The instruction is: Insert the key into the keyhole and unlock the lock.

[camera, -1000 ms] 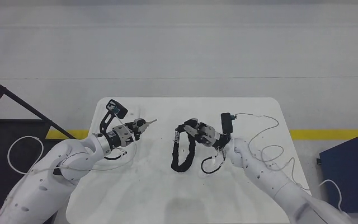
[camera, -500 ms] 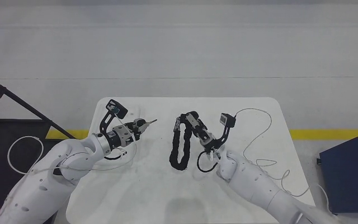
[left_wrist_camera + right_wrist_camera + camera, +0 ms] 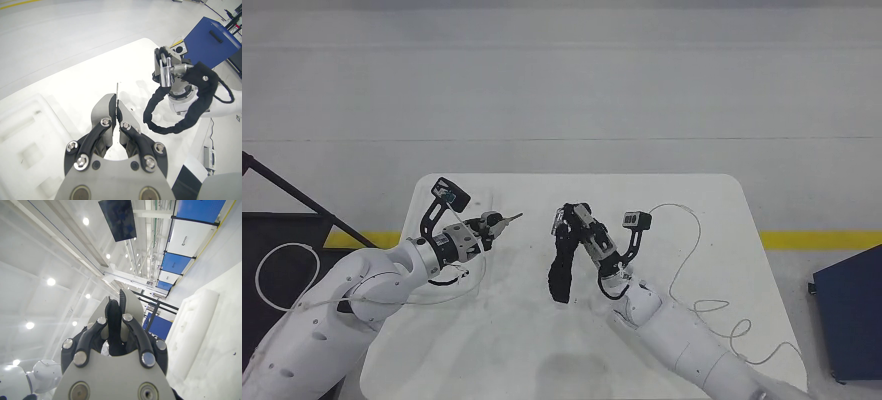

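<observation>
My left gripper [image 3: 116, 103] [image 3: 500, 221] is shut on a thin silver key [image 3: 117, 91] [image 3: 512, 216] whose blade sticks out past the fingertips toward the lock. The lock is a black fabric-sleeved cable lock [image 3: 189, 117] [image 3: 562, 265] with a shiny metal cylinder [image 3: 165, 75] at its end. My right gripper [image 3: 117, 302] [image 3: 570, 220] is shut on the lock's black end and holds it lifted above the table [image 3: 682, 210], its loop hanging down. Key and lock cylinder are apart, not lined up.
A white foam tray [image 3: 24, 128] with moulded recesses lies on the table by my left arm. Thin cables [image 3: 712, 290] trail over the table's right side. A blue cabinet [image 3: 208, 43] stands on the floor beyond the table.
My right arm has swung left and turned its wrist upward, carrying the lock toward the key. The left arm with the key has stayed still.
</observation>
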`<state>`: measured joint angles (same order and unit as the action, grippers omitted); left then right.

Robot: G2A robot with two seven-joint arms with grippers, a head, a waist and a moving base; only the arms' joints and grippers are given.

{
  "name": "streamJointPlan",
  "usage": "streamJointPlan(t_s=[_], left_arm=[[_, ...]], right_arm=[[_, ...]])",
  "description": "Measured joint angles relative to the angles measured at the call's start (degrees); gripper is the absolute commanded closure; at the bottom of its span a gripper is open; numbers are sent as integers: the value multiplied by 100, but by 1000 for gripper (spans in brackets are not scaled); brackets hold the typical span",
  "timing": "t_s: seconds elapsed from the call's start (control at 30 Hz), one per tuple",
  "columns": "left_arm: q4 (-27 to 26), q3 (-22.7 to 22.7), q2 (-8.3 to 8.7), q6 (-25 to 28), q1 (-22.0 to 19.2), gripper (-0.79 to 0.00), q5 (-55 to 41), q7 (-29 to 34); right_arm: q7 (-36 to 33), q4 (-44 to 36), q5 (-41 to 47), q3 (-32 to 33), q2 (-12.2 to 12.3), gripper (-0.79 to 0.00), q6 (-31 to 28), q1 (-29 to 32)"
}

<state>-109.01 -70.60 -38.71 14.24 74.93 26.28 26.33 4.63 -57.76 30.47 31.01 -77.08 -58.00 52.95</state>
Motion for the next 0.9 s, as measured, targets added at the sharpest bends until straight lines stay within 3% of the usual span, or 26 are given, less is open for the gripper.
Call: streamJointPlan(t_s=[0.33,0.9], left_arm=[[0,0,0,0,0,0,0,0],[0,0,0,0,0,0,0,0]], right_arm=[[410,462,-20,850,-361,0,0,459],[453,371,54,874,-377,0,68,515]])
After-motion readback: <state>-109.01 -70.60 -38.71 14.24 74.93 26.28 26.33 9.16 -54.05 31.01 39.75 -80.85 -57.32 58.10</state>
